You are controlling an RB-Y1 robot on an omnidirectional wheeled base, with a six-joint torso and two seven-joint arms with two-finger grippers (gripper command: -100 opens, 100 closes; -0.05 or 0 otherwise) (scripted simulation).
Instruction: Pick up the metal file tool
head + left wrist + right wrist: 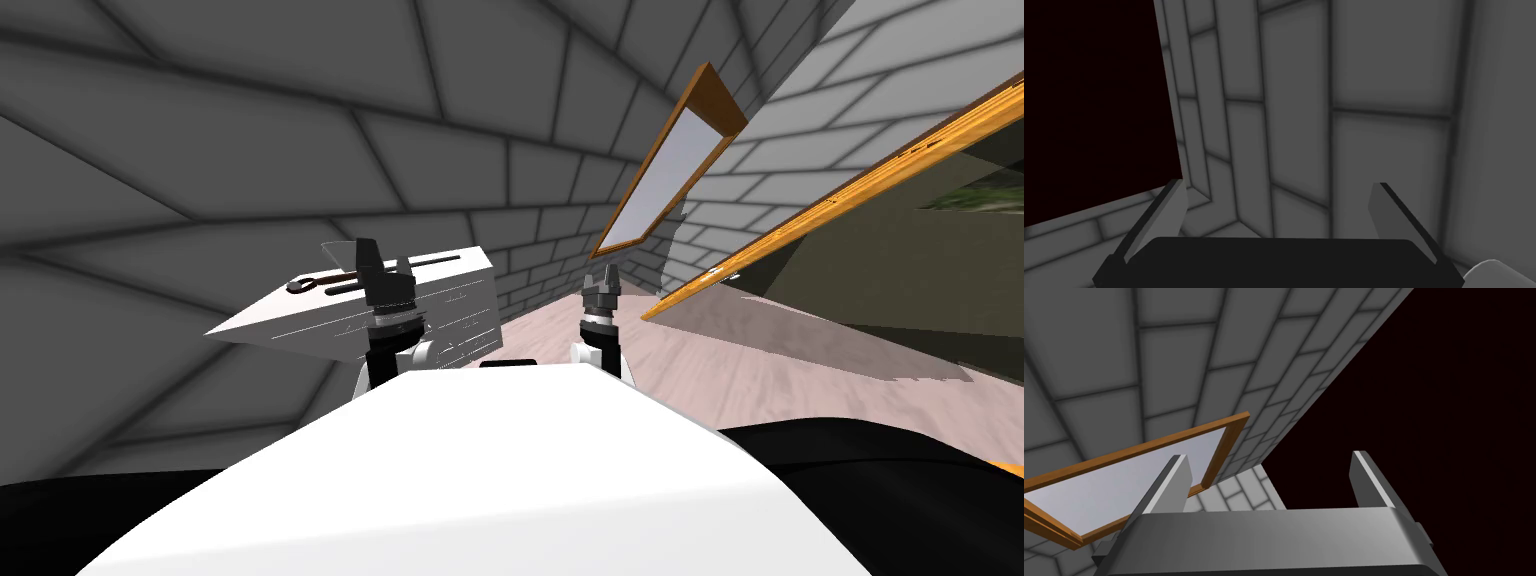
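A white cabinet (455, 300) stands against the grey block wall ahead on my left. On its top lie slim dark tools: one with a ring-like end (312, 283), a short bar (343, 290) beside it and a long thin one (438, 259) farther right. I cannot tell which is the file. My left gripper (369, 256) is raised in front of the cabinet's top, just right of the ringed tool; its wrist view shows the left gripper (1279, 210) open and empty. My right gripper (603, 279) is held up apart to the right, and its wrist view shows the right gripper (1271, 483) open and empty.
A brown-framed pane (664, 168) hangs on the wall beyond the right gripper. A large orange-framed panel (830, 205) slants across the right side. Pale wooden floor (720, 365) runs between the cabinet and that panel.
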